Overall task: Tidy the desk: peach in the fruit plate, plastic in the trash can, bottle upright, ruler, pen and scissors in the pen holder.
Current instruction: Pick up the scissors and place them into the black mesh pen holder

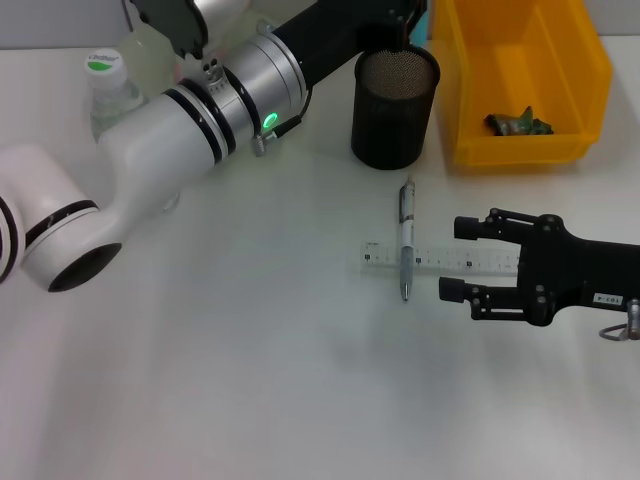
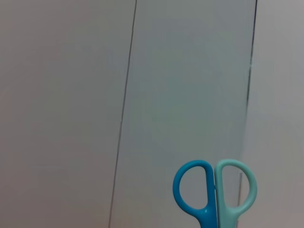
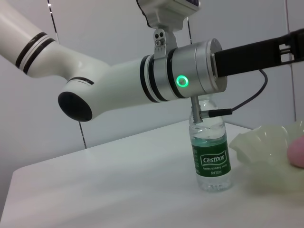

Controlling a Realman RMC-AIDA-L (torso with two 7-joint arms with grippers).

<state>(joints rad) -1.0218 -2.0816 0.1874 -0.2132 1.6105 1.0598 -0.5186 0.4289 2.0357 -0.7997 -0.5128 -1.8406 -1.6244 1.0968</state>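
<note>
a: scissors (image 2: 214,192) show up in your left wrist view, two blue loops side by side against a plain wall. where's the left gripper itself?

b: in the head view the left arm (image 1: 180,120) reaches across to just above the pen holder (image 1: 394,108). the jaws are most likely pinching the scissors.

a: and your right gripper (image 1: 470,258)?

b: it hovers low over the desk (image 1: 250,380) with jaws spread wide and nothing between them. the ruler (image 1: 440,259) lies flat with one end running in between those open jaws. the pen (image 1: 406,240) lies across the ruler's other end, just beyond the fingertips.

a: the rest?

b: trash can (image 1: 520,75) sits well beyond the right jaws, beside the pen holder, with a dark crumpled scrap (image 1: 518,123) inside. bottle (image 3: 210,151) stands upright under the left arm. fruit plate (image 3: 266,152) is just beside it, and the peach (image 3: 297,152) shows as a pink edge in the plate.
</note>
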